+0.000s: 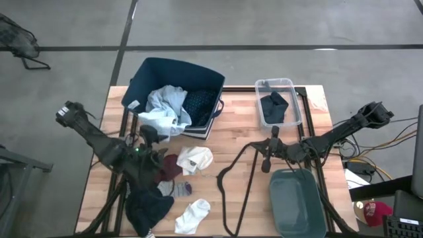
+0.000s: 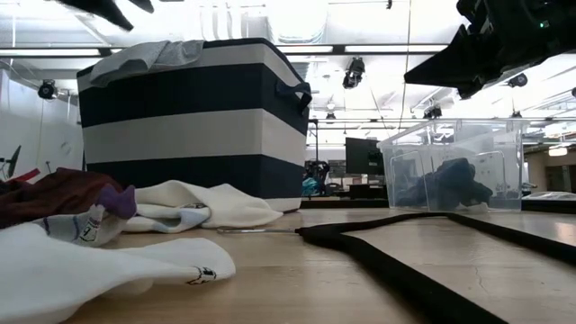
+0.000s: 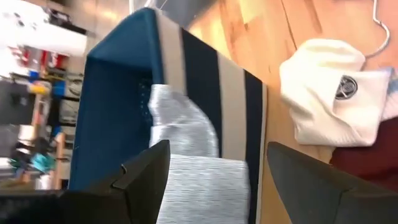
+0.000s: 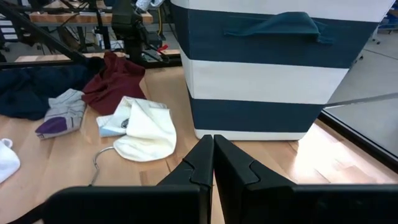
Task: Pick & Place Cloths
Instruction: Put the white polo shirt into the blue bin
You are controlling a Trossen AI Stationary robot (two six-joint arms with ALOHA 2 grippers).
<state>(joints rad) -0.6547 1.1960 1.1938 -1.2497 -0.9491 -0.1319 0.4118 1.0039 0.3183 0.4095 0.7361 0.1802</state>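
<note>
Left gripper (image 1: 149, 134) apart beside navy bin (image 1: 147, 71) holding pale blue shirt (image 1: 165, 106), right gripper (image 1: 267, 163) together

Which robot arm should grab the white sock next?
Probably the left. Its open gripper hangs by the bin, right beside the white sock; the shut right gripper waits farther off, over the hanger.

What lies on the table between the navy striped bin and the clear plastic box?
Nothing: in the high view, only bare wood separates the navy bin from the clear box. The low view shows the same open gap.
</note>
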